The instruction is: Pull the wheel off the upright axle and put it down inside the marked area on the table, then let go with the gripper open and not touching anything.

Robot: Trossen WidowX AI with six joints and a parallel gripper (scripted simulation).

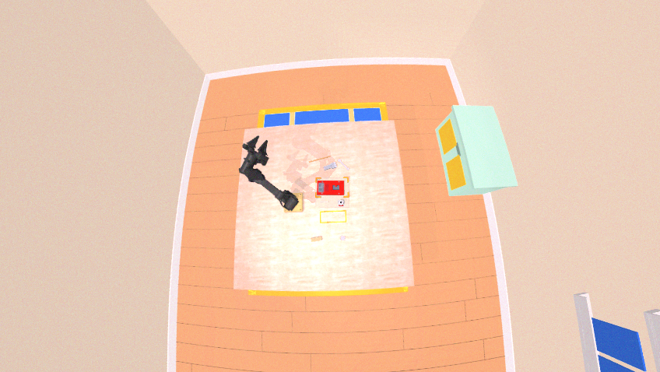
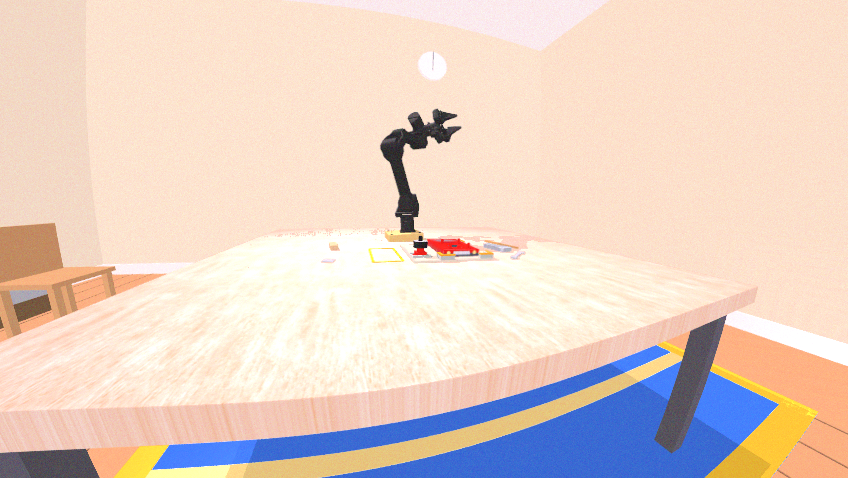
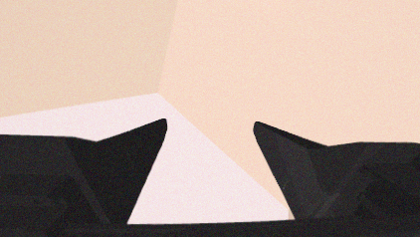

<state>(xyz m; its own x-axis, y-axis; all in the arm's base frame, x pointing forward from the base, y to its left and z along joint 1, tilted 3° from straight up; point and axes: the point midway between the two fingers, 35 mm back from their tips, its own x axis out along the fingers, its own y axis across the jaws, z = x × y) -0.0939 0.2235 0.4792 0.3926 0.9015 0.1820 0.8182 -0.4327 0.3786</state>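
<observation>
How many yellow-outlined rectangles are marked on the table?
1: the yellow-outlined rectangle lies on the table just past the wheel from the red board. None seems hidden.
</observation>
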